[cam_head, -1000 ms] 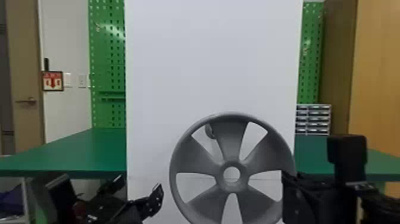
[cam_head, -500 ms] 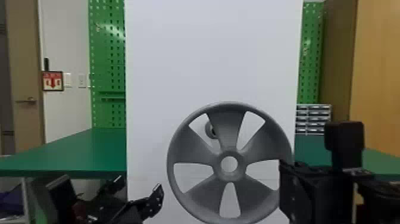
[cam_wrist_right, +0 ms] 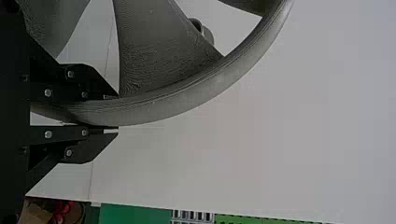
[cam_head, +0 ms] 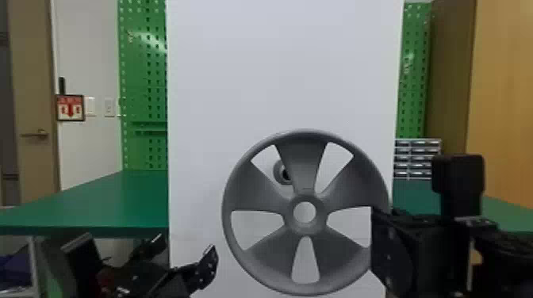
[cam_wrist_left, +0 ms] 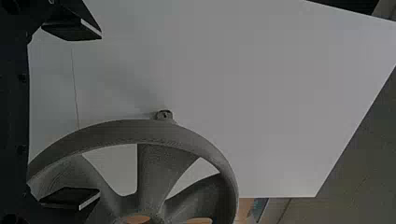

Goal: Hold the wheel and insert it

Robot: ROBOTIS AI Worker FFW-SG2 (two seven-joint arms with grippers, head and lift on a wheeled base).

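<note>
The wheel (cam_head: 304, 230) stands upright in front of the lower part of the white panel (cam_head: 222, 91), its flat face toward the head camera. The right gripper (cam_wrist_right: 116, 113), by the panel's right edge, has its fingers closed to a narrow gap, one on each side of the rim (cam_wrist_right: 154, 112). The left gripper (cam_wrist_left: 99, 113), by the panel's lower left edge, has its fingers spread wide with nothing between them.

Handling: the wheel appears rigid and probably light for its width, as the spokes are thin and the windows large. Fine ridges on the surface suggest printed plastic; expect moderate grip, with some risk of slip on the curved rim. The spokes may crack under side load. Held at one side only, the wheel is liable to pivot about the fingertips.

Hold points: retain the rim grip nearest the panel's right edge. For support, apply the left gripper to the rim portion nearest the panel's left edge. Keep fingers off the hub (cam_head: 288, 214), which must accept the peg (cam_head: 280, 174) on the panel's face. Seen from the head, the hub appears to require movement up and toward the panel's left edge before insertion.
</note>
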